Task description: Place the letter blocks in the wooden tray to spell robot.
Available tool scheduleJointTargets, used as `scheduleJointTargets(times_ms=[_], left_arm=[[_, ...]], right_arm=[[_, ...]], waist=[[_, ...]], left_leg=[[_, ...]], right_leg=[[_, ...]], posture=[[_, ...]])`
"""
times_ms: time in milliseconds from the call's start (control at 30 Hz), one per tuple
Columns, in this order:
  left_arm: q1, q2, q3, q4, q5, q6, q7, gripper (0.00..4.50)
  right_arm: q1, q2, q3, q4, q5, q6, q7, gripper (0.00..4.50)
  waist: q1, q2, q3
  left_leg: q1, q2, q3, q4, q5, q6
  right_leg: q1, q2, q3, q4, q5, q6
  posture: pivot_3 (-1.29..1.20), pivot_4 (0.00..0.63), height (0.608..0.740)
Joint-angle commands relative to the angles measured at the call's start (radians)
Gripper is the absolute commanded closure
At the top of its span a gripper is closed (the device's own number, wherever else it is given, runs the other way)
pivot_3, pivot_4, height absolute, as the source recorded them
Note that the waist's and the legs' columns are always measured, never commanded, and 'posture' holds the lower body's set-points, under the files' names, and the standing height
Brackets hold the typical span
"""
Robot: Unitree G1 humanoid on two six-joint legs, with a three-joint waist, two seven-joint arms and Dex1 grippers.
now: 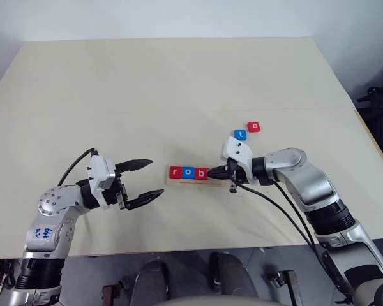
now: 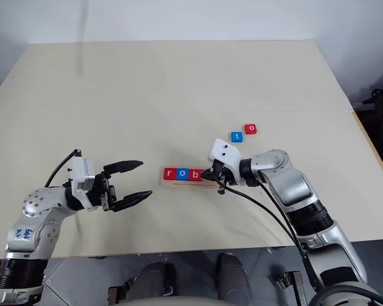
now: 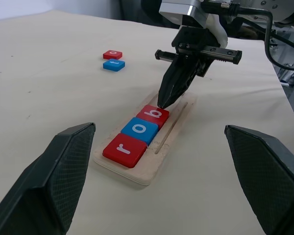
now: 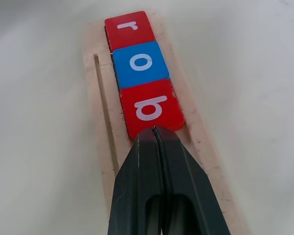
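— Head views first: where is everything?
— Wooden tray lying low in the middle of the frame, long axis running left to right. Three letter blocks seated in it from the left end: red r, blue o, red b. Right end of the groove bare.
— And the loose ones?
— Blue t and red o, side by side, up and to the right of the tray, on the table.
— Grippers?
— Right gripper pinched fully closed, holding nothing, tip at the b's right edge. Left gripper spread wide and empty, just left of the tray's left end.
— Left wrist view?
— Tray running diagonally away, closed right gripper with its tip down at the b. Loose pair in the upper left, well beyond the tray.
— Right wrist view?
— Closed fingers meeting at the near edge of the b, in line with the tray's long axis.
— Nearer arm for the next block?
— Right one, probably: loose pair well apart from the left gripper, with the tray between.
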Motion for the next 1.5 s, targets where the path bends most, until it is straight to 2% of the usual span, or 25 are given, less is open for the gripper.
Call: scheduleJointTargets(times_ms=[33, 133, 233, 500, 567, 633, 800, 900, 1033, 1167, 1300, 1500], left_arm=[[-0.015, 0.0, 0.004, -0.011, -0.013, 0.0, -0.001, 0.0], [-0.041, 0.004, 0.001, 0.025, -0.01, 0.001, -0.014, 0.0], [-0.071, 0.008, -0.007, 0.066, -0.002, -0.001, -0.026, 0.0], [-0.133, 0.022, -0.017, 0.166, 0.046, -0.041, -0.042, 0.0], [-0.144, 0.025, -0.017, 0.186, 0.054, -0.043, -0.043, 0.0], [-0.153, 0.026, -0.013, 0.2, 0.05, -0.04, -0.046, 0.0], [-0.16, 0.023, -0.013, 0.202, 0.039, -0.03, -0.053, 0.0], [-0.165, 0.019, -0.012, 0.198, 0.034, -0.024, -0.053, 0.0], [-0.183, 0.014, -0.013, 0.182, 0.028, -0.011, -0.041, 0.0], [-0.187, -0.001, -0.022, 0.145, 0.025, 0.01, -0.019, 0.0], [-0.171, -0.013, -0.031, 0.106, 0.033, 0.013, -0.002, 0.0], [-0.156, -0.019, -0.035, 0.073, 0.043, 0.01, 0.018, 0.0]], right_arm=[[0.048, -0.055, -0.127, -0.069, 0.041, -0.044, -0.02, 4.49], [0.198, -0.109, -0.292, -0.132, 0.09, -0.073, -0.048, 4.49], [0.373, -0.102, -0.479, -0.208, 0.177, -0.094, -0.081, 3.9], [0.768, -0.012, -0.819, -0.312, 0.298, -0.304, -0.106, 1.28], [0.823, -0.004, -0.858, -0.313, 0.305, -0.329, -0.119, 0.54], [0.88, 0.005, -0.881, -0.306, 0.286, -0.384, -0.128, 0.03], [0.919, 0.024, -0.894, -0.276, 0.294, -0.442, -0.167, 0.03], [0.891, 0.011, -0.849, -0.272, 0.3, -0.431, -0.173, 0.03], [0.684, -0.02, -0.733, -0.277, 0.324, -0.275, -0.256, 0.03], [0.404, -0.059, -0.564, -0.18, 0.256, -0.06, -0.356, 0.03], [0.155, -0.029, -0.449, -0.033, 0.191, 0.155, -0.503, 0.03], [-0.028, 0.014, -0.387, 0.101, 0.16, 0.28, -0.574, 0.03]], waist=[[0.006, 0.0, 0.0], [0.022, -0.001, 0.0], [0.034, -0.001, 0.0], [0.026, -0.001, 0.0], [0.026, -0.001, 0.0], [0.026, -0.001, 0.0], [0.025, -0.001, 0.0], [0.025, -0.001, 0.0], [0.018, -0.001, 0.0], [0.011, 0.0, 0.0], [0.021, 0.0, 0.0], [0.025, 0.0, 0.0]], left_leg=[[0.0, 0.0, 0.0, 0.0, 0.0, 0.0], [0.0, -0.001, 0.0, 0.0, 0.0, 0.0], [0.0, -0.001, -0.001, 0.0, 0.0, 0.0], [0.002, 0.0, -0.001, 0.0, 0.0, 0.0], [0.002, -0.001, -0.001, 0.0, 0.0, 0.0], [0.003, 0.0, -0.001, 0.0, 0.0, 0.0], [0.003, 0.0, -0.001, 0.0, 0.0, 0.0], [0.003, 0.0, -0.001, 0.0, 0.0, 0.0], [0.004, 0.0, -0.001, 0.0, 0.0, 0.0], [0.004, 0.0, -0.001, 0.0, 0.0, 0.0], [0.002, 0.0, -0.002, -0.001, 0.0, 0.0], [0.0, -0.001, 0.0, 0.001, 0.0, 0.0]], right_leg=[[0.0, 0.0, 0.0, 0.0, 0.0, 0.0], [0.0, 0.0, 0.0, -0.001, 0.0, 0.001], [0.001, 0.0, -0.001, -0.002, 0.0, 0.0], [0.003, 0.001, 0.0, -0.001, 0.0, 0.0], [0.003, 0.001, 0.0, -0.001, 0.0, 0.0], [0.003, 0.001, 0.0, -0.001, 0.0, 0.0], [0.003, 0.001, 0.0, -0.001, 0.0, 0.0], [0.003, 0.001, 0.0, -0.001, 0.0, 0.0], [0.003, 0.001, 0.001, 0.0, 0.0, 0.0], [0.003, 0.001, 0.002, 0.001, 0.0, 0.0], [0.002, 0.002, 0.0, 0.001, 0.0, -0.001], [0.0, 0.0, 0.001, 0.0, 0.001, 0.0]], posture=[[0.0, 0.15, 0.74], [0.0, 0.15, 0.74], [0.0, 0.15, 0.74], [0.0, 0.15, 0.74], [0.0, 0.15, 0.74], [0.0, 0.15, 0.74], [0.0, 0.15, 0.74], [0.0, 0.15, 0.74], [0.0, 0.15, 0.74], [0.0, 0.15, 0.74], [0.0, 0.15, 0.74], [0.0, 0.15, 0.74]])
